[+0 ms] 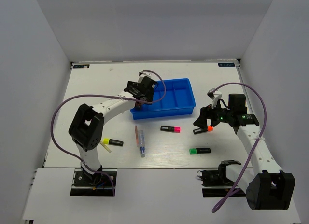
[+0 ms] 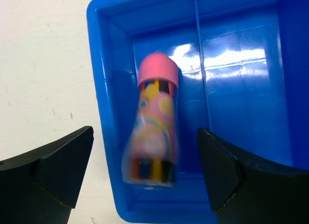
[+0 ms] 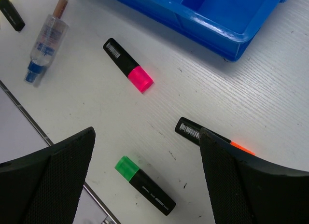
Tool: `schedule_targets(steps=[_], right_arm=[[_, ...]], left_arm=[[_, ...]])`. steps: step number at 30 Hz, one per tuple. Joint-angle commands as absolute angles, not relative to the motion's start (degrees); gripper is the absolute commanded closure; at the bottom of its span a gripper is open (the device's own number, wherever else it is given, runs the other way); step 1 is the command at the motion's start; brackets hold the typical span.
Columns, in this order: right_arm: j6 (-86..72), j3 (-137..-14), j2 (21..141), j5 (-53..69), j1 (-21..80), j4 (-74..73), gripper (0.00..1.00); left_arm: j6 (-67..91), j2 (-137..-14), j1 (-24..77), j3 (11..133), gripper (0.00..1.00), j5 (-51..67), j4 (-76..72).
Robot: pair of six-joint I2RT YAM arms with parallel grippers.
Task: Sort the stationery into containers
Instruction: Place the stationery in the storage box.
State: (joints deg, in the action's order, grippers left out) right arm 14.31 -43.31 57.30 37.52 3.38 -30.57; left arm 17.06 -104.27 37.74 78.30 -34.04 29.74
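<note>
The blue tray [image 1: 181, 93] lies at the table's middle back. My left gripper [image 1: 140, 94] hangs over its left end, open [image 2: 145, 137]. Between its spread fingers, touching neither, a pink-capped patterned tube [image 2: 154, 122] shows blurred in the tray's end compartment [image 2: 116, 50]. My right gripper [image 1: 203, 120] is open [image 3: 147, 134] above the table. Below it lie a green highlighter [image 3: 145, 185] and an orange highlighter [image 3: 193, 131], partly hidden by my right finger. A pink highlighter [image 3: 128, 64] lies nearer the tray [image 3: 217, 21].
A clear blue-tipped pen [image 1: 141, 148] and a thin pink stick [image 1: 136, 134] lie in front of the tray's left end. A yellow highlighter [image 1: 112, 142] lies by the left arm. In the top view, pink [image 1: 170, 129], orange [image 1: 203, 130] and green [image 1: 200, 150] highlighters lie mid-right.
</note>
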Motion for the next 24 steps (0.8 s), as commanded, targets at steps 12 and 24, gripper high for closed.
schedule_targets(steps=[12,24], right_arm=[[18.10,-44.03,57.30,38.24,3.08,-33.13,1.00],[30.32,-48.34,63.54,44.74,4.57,-40.43,0.48]], left_arm=[[24.95,-85.53,39.11,69.81,0.89,-30.78,37.60],[69.93,-56.78,38.58,37.45,0.49,-34.44,54.55]])
